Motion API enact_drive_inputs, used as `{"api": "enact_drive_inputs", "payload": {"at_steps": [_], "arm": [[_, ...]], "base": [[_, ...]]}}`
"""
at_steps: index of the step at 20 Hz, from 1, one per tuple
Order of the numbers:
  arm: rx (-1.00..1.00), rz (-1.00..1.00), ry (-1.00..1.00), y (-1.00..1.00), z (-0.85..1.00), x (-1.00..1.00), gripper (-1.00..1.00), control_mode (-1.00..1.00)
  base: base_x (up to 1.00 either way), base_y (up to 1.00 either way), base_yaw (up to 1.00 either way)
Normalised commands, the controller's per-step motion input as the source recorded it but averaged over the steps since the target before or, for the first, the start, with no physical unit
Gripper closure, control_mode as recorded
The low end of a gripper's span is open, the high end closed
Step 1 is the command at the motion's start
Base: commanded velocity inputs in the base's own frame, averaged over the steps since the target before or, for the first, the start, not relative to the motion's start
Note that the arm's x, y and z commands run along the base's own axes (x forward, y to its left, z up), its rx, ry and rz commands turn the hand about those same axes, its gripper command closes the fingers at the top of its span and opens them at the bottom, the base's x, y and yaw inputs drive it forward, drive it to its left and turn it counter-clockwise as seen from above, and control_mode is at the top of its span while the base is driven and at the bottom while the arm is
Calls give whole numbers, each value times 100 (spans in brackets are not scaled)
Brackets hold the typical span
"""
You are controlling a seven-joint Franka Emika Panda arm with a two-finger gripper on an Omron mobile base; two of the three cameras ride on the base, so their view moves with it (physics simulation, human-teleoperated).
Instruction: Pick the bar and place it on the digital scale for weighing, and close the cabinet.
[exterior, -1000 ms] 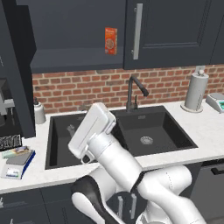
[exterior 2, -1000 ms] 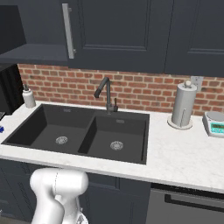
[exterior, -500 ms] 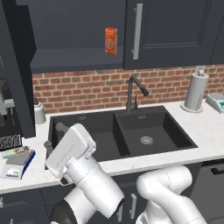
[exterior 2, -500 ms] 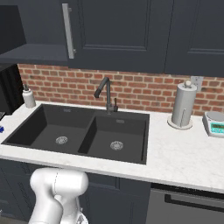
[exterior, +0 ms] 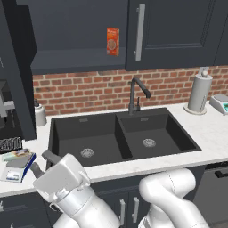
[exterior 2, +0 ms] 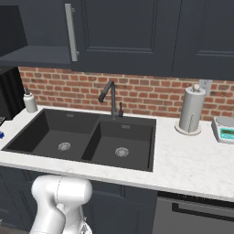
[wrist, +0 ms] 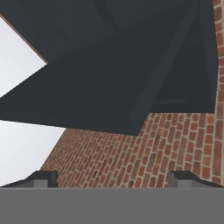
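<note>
Low at the desk's (exterior: 209,133) left front, the tool (exterior: 44,162) is seen with tips spread, nothing held. Just left of it, the bar (exterior: 17,154) lies flat on the digital scale (exterior: 18,167), long axis across.

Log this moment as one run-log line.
gripper: open, empty, by counter's left end | bar: on scale | cabinet: open | orange box: on shelf

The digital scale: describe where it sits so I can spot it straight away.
Start at the black double sink and look to its left end, where the white counter runs under the open cabinet. The digital scale lies flat near the counter's front edge: grey plate, blue edge, with the bar on it, unlike the teal-fronted scale beside the paper towel roll.
</note>
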Motion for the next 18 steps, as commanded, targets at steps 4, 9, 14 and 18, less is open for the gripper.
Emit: {"api": "enact_drive_inputs", "payload": {"at_steps": [4,9,14,18], "arm": [[0,-1,-11,45,12,-6,-100,-100],[0,-6,0,28,19,34,-100,-100],[14,-11,0,22,9,49,-100,-100],[20,-12,0,40,0,42,-100,-100]], "base": [[0,0,0],[0,0,0],[0,0,0],[0,0,0]]}}
